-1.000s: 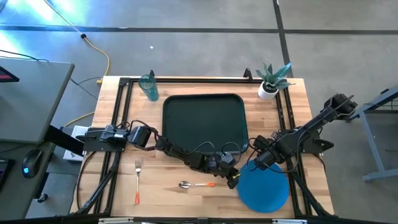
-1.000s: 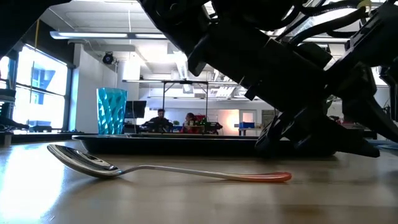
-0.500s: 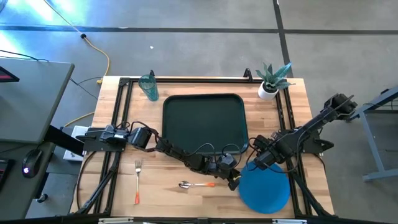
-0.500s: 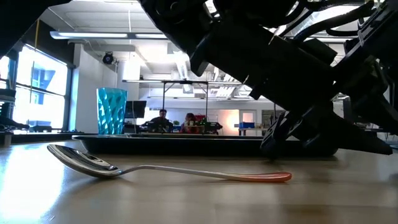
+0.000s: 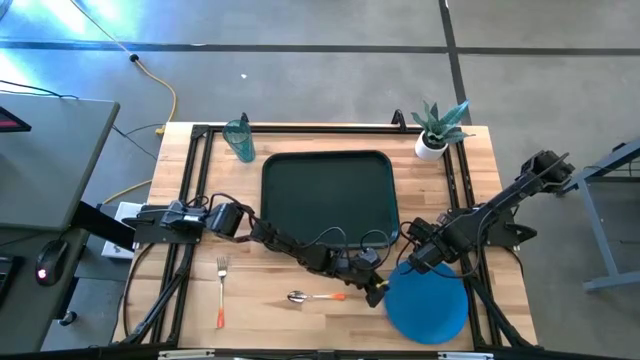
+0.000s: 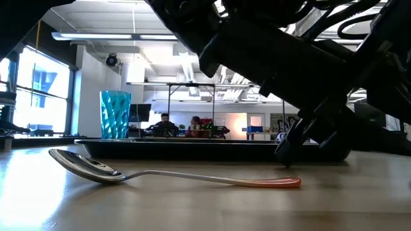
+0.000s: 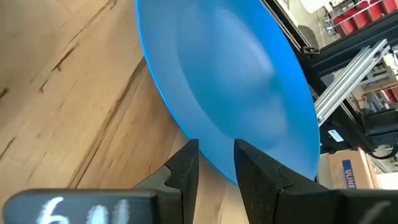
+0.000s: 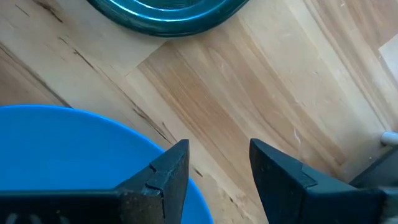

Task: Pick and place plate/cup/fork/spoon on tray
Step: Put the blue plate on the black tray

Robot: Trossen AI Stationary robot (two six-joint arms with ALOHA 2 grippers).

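Observation:
The blue plate (image 5: 430, 308) lies on the table near its front right, below the dark green tray (image 5: 330, 165). My left gripper (image 5: 377, 291) reaches across the table to the plate's left rim, its fingers close together on that rim. My right gripper (image 5: 408, 264) is open over the plate's far-left rim (image 8: 180, 163); whether it touches the rim I cannot tell. The spoon (image 5: 315, 296) and the fork (image 5: 221, 290) lie flat on the table at the front. The teal cup (image 5: 239, 140) stands upright at the far left, beside the tray. My left gripper has the plate's left rim (image 7: 216, 163) between its two fingers, one finger (image 7: 186, 165) at the outer edge and the other (image 7: 252, 168) over the plate's inside. The fingers come low and slanting from the table's left. The rest of the plate lies on the table.
A white pot with a green plant (image 5: 437, 128) stands at the table's far right corner. Black frame rails (image 5: 195, 190) run along the table's left, right and far edges. The spoon's orange handle (image 5: 334, 296) ends close to my left gripper.
My left gripper has gone a little down and toward the table's front edge, closer onto the plate's rim. The spoon, fork, cup and tray have stayed where they were.

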